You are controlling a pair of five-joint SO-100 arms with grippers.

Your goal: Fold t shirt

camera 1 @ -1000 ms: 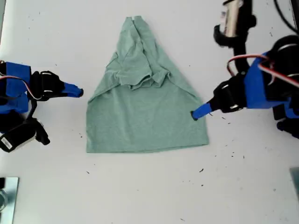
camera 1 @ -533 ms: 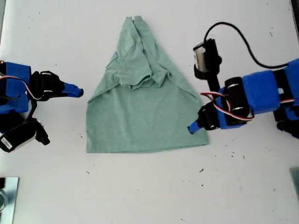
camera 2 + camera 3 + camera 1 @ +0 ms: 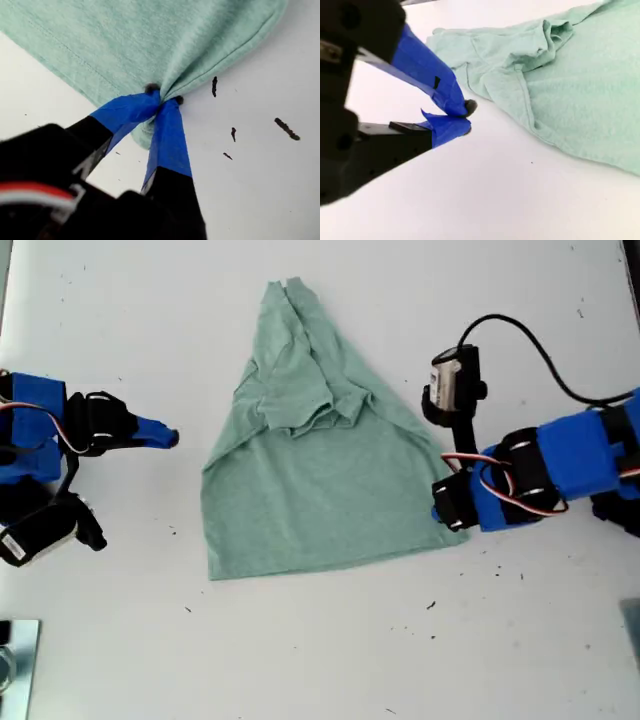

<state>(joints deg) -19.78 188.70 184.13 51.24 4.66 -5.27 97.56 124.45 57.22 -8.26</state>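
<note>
The t shirt (image 3: 320, 470) lay flat on the white table (image 3: 320, 660), filling the middle of the exterior view, its upper part folded into a narrow peak pointing toward 12 o'clock and its straight hem running across toward 6 o'clock. The sleeves and shoulders were bunched in a rumpled heap just above the shirt's centre.

The first gripper (image 3: 161, 98) sat at about 4 o'clock from the shirt's middle in the exterior view (image 3: 447, 508), right at the hem corner. Its blue-taped jaws were pressed together on the cloth, and the fabric gathered into a small pucker where the tips met (the first wrist view showed this plainly). A few dark specks (image 3: 286, 128) lay on the table close to that corner.

The second gripper (image 3: 465, 116) rested at about 9 o'clock in the exterior view (image 3: 170, 437), apart from the shirt and touching no cloth. Its tips stood nearly together with only a sliver of gap between them, holding nothing. In the second wrist view the shirt's rumpled sleeve edge (image 3: 520, 75) lay just beyond those tips, with bare table between.

A black cable (image 3: 530, 345) looped over the first arm toward 2 o'clock in the exterior view.
</note>
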